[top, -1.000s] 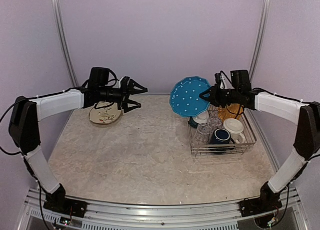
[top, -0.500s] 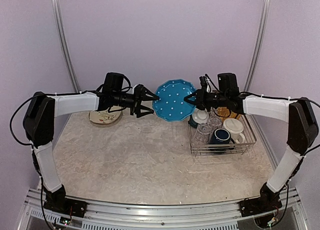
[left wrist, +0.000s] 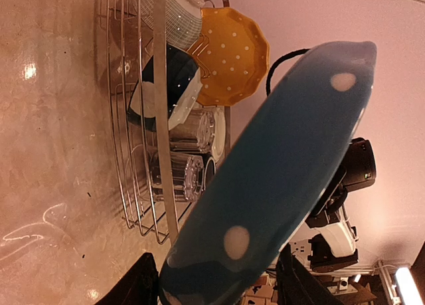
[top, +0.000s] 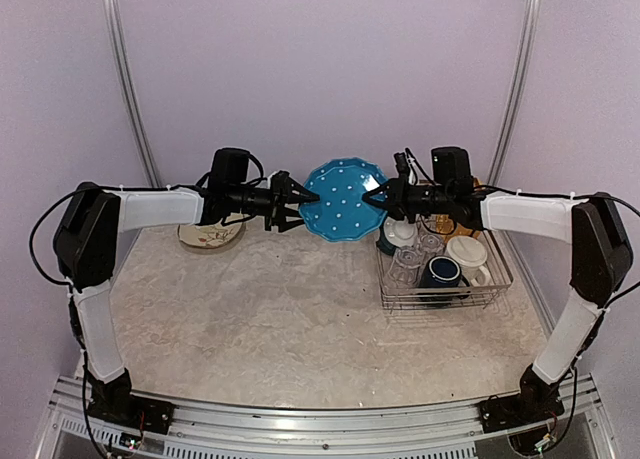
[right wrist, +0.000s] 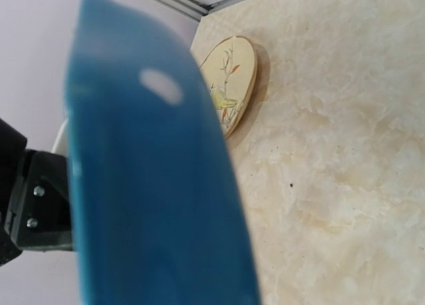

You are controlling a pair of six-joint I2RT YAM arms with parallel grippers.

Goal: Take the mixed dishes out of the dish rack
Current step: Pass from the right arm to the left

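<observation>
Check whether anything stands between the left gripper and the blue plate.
Nothing visible does. The left gripper straddles the rim of the blue plate in mid-air, opposite the right gripper holding it.

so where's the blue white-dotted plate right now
In the top view the blue white-dotted plate hangs mid-air at centre back, between the left gripper and right gripper, left of the silver wire dish rack.

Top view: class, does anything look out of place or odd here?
Only the blue plate: it hangs on edge in mid-air, the right gripper pinching one rim, the left gripper straddling the other. Nothing looks spilled or broken.
</observation>
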